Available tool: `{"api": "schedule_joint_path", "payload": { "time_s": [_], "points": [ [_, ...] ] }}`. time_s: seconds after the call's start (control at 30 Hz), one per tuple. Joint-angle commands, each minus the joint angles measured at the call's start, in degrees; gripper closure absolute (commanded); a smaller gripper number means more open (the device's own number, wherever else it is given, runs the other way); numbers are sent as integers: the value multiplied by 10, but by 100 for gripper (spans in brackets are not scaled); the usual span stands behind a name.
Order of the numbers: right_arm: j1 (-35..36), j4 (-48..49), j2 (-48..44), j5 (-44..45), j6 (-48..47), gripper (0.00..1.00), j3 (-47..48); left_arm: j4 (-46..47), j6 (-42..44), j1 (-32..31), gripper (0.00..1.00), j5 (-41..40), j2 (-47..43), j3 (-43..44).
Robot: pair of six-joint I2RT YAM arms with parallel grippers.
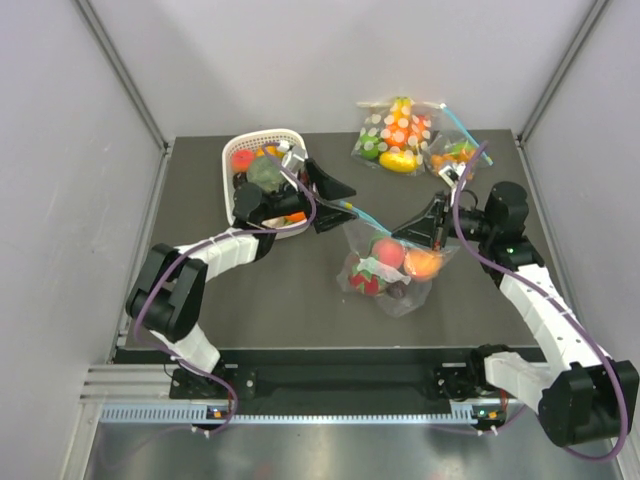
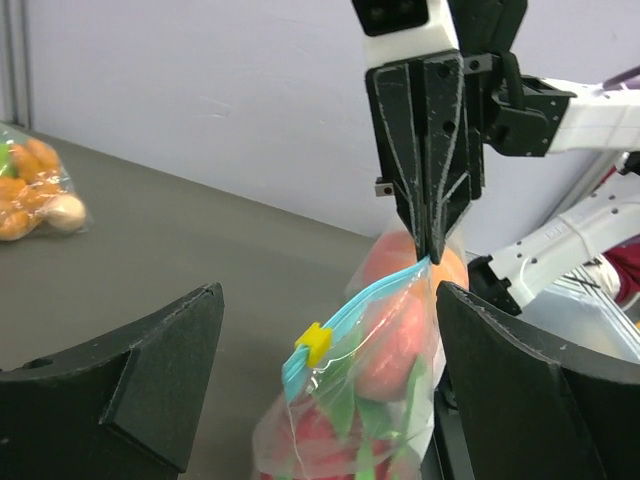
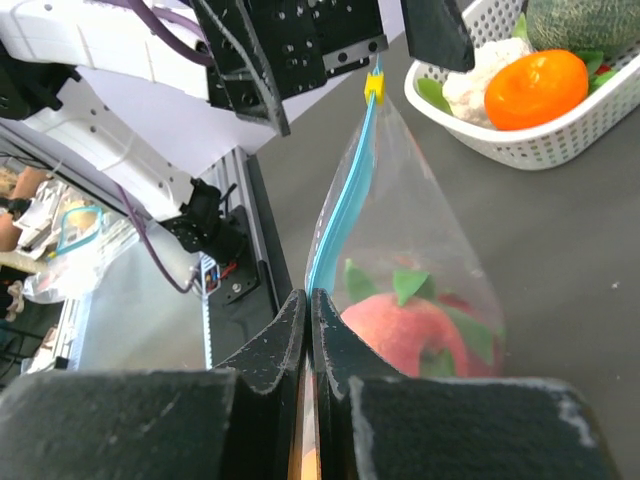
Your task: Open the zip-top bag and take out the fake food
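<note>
Both pincers matter: the right gripper point(image 1: 398, 231) pinches the blue strip point(image 3: 330, 240) of the zip-top bag point(image 1: 395, 285) at its 3 o'clock end, so the open left gripper point(image 1: 345, 205) should grab the yellow slider point(image 2: 313, 343) squarely.

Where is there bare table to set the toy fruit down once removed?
Bare table runs along the near edge, between the left arm and the zip-top bag, and again between that bag and the right arm. The far side is crowded: basket, polka-dot bag, small bag of orange pieces.
</note>
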Motion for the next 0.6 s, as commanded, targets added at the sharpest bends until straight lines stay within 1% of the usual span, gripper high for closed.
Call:
{"api": "schedule_joint_path", "payload": {
  "time_s": [0.0,0.13,0.2,0.27,0.33,0.57],
  "points": [
    [3,88,-21,-30,34,100,31,84,-23,-9,9,44,-20,0],
    [2,106,-28,-27,53,100,26,111,-50,-28,10,68,-7,0],
    [2,112,-29,-25,56,100,25,109,-54,-41,11,80,-3,2],
    [2,126,-31,-24,70,100,21,75,-30,-52,11,85,-2,2],
    [2,154,-35,-27,90,100,17,44,-6,-55,10,71,-4,-6],
    [1,157,-41,-24,91,100,24,33,14,-59,11,69,3,-11]
  ]
}}
